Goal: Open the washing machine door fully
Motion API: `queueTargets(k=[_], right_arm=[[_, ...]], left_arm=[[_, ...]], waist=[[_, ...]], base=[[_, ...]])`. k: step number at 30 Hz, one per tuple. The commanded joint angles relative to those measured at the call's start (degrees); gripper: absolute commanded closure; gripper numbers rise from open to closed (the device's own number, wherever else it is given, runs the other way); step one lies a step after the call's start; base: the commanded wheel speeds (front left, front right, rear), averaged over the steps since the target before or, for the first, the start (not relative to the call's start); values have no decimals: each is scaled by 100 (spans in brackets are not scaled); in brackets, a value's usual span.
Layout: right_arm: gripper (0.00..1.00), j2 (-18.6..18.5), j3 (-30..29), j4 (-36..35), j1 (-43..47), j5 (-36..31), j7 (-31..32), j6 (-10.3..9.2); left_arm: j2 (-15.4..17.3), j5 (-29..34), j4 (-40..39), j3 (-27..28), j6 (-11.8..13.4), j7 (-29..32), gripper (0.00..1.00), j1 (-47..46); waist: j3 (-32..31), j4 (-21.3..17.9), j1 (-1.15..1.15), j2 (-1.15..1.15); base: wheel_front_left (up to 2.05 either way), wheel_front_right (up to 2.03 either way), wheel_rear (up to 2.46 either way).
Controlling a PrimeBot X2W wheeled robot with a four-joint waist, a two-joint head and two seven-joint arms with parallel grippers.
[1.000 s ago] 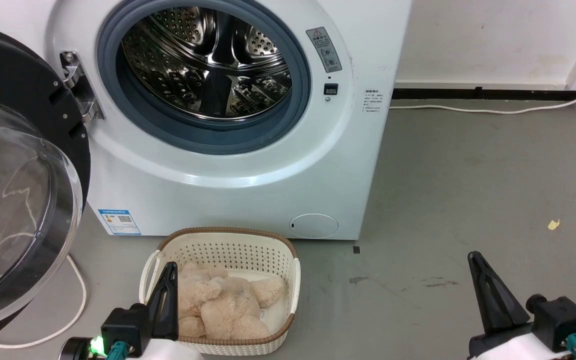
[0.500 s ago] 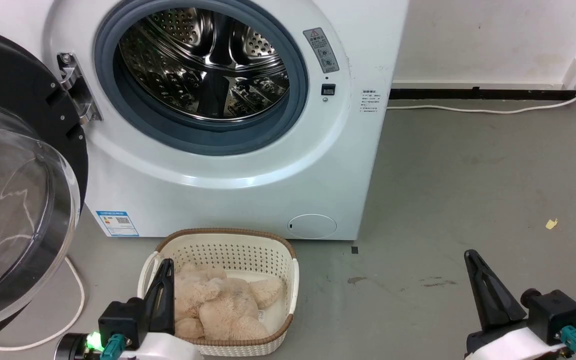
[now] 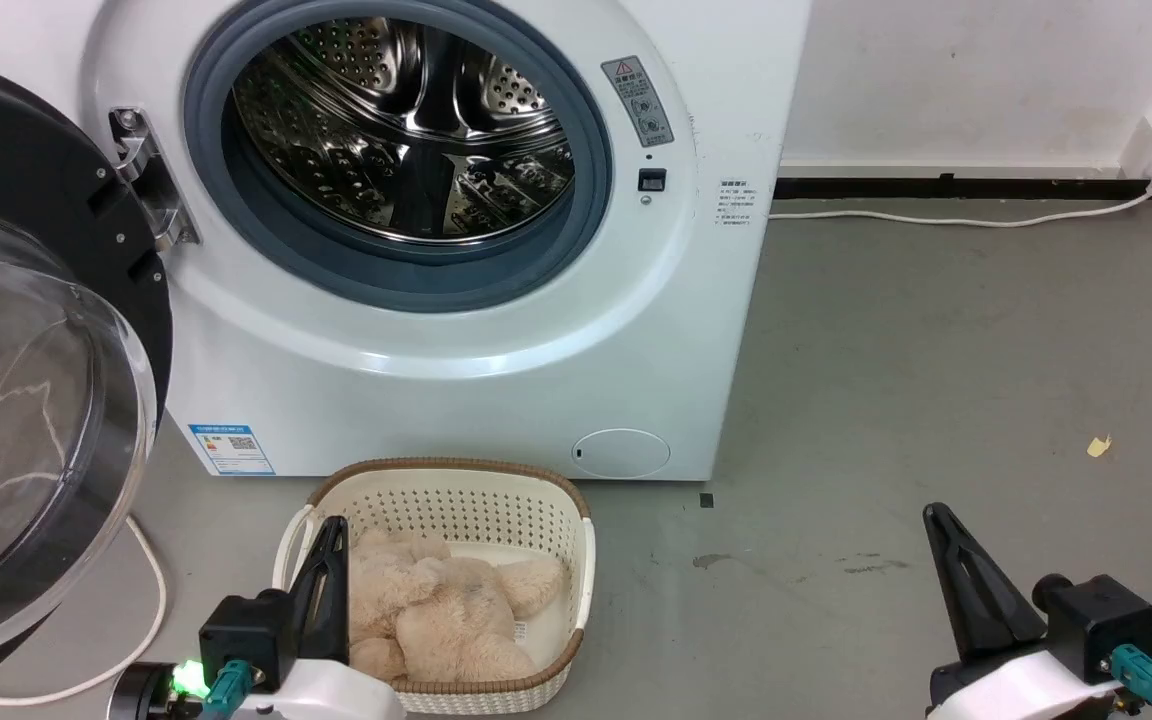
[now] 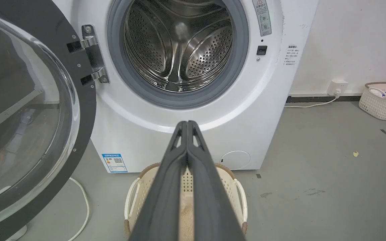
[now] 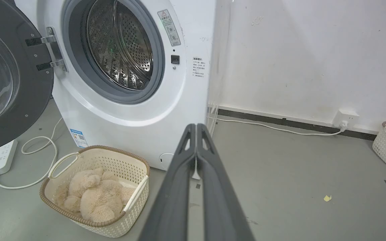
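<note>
the washing machine door [image 3: 26, 380] stands swung out to the left of the white washing machine [image 3: 456, 390], hung on a metal hinge [image 3: 148, 180] at the left edge of the opening. its black rim and bulging clear glass bowl face us, and its left part runs off the edge of the head view. the mouth of the machine is uncovered: we see the steel drum [image 3: 406, 130] and the grey rubber ring [image 3: 416, 285] around it.

the left gripper [image 3: 335, 540] sits at the lower left of the head view, its fingers pressed together tip to tip and holding nothing. there it crosses the left rim of a cream basket [image 3: 456, 500]. the left wrist view confirms it: the two fingers lie flat against each other, pointing at the machine's lower front.

the right gripper [image 3: 941, 530] sits at the lower right over the bare grey floor [image 3: 936, 350], well apart from the machine. its fingers are likewise closed on each other and empty. both grippers are apart from the door.

the basket rests on the floor just in front of the machine, near the small round service flap [image 3: 622, 452], and holds a beige plush toy [image 3: 446, 620]. a white cable [image 3: 151, 610] lies on the floor below the door.
</note>
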Motion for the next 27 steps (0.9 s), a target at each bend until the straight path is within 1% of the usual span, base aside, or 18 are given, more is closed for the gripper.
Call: queueTargets(k=[1, 27], right_arm=[[100, 13, 16, 22, -129, -24, 56, 4], [100, 18, 47, 80, -220, -100, 361, 5]], left_arm=[[-33, 64, -30, 47, -24, 49, 100, -96], [-68, 214, -68, 179, -94, 353, 100, -174]], waist=[[-2, -6, 0, 0], [-17, -60, 0, 0]], base=[[0, 0, 0], [0, 0, 0]])
